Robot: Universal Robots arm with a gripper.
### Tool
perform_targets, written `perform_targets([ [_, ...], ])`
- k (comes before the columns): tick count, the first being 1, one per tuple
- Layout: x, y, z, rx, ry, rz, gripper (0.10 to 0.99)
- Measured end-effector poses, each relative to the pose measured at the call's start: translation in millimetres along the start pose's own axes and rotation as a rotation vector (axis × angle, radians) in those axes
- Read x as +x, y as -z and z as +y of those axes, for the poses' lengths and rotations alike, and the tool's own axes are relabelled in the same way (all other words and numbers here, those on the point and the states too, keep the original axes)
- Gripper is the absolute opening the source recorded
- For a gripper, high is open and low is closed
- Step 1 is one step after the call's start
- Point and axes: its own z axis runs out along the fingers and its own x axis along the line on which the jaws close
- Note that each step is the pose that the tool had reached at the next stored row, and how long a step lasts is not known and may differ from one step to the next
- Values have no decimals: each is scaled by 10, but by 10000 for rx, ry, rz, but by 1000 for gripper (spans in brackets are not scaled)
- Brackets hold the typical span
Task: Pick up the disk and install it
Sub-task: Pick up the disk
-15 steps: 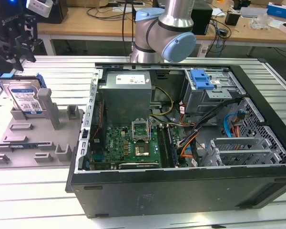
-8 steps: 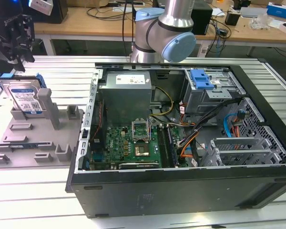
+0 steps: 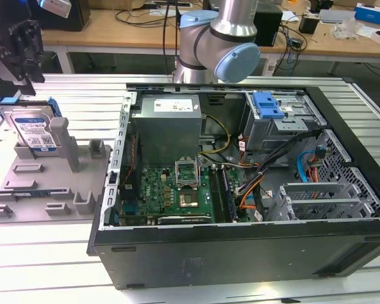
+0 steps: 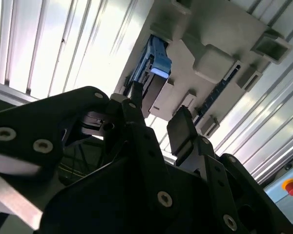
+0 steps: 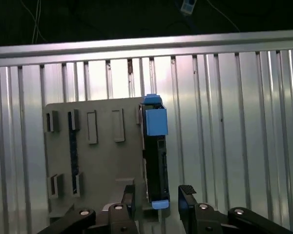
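Gripper (image 5: pixel 157 195), 2 fingers (image 5: pixel 187 195) spread, hovers over the upright disk (image 5: pixel 155 146) at the edge of the fixture plate (image 5: pixel 102 161): pick-up stage, grasp likely needs straddling alignment.

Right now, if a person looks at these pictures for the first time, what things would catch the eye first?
The big open computer case takes the middle and the exterior view's right. At the exterior view's left the disk stands on edge in the grey fixture plate. The black gripper hangs above it, its fingers open, one to each side of the disk in the first wrist view.
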Motion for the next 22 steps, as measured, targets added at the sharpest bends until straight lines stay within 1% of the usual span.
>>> perform_targets([
  [1, -1, 0, 2, 0, 139, 19, 482],
  [3, -2, -1, 5, 0, 139, 23, 482],
  [5, -43, -1, 7, 2, 136, 51, 482],
  [7, -106, -5, 9, 6, 135, 153, 482],
  [8, -135, -8, 12, 9, 130, 219, 482],
  [9, -141, -13, 25, 9, 129, 238, 482],
  [11, -149, -25, 86, 19, 130, 243, 482],
  [12, -157, -41, 143, 41, 135, 244, 482],
  [14, -176, -68, 199, 102, 148, 242, 482],
  [15, -185, -81, 223, 133, 162, 241, 482],
  [19, -196, -101, 276, 171, 214, 240, 482],
  [21, -193, -106, 331, 174, 231, 241, 482],
  [22, -191, -112, 375, 175, 249, 242, 482],
])
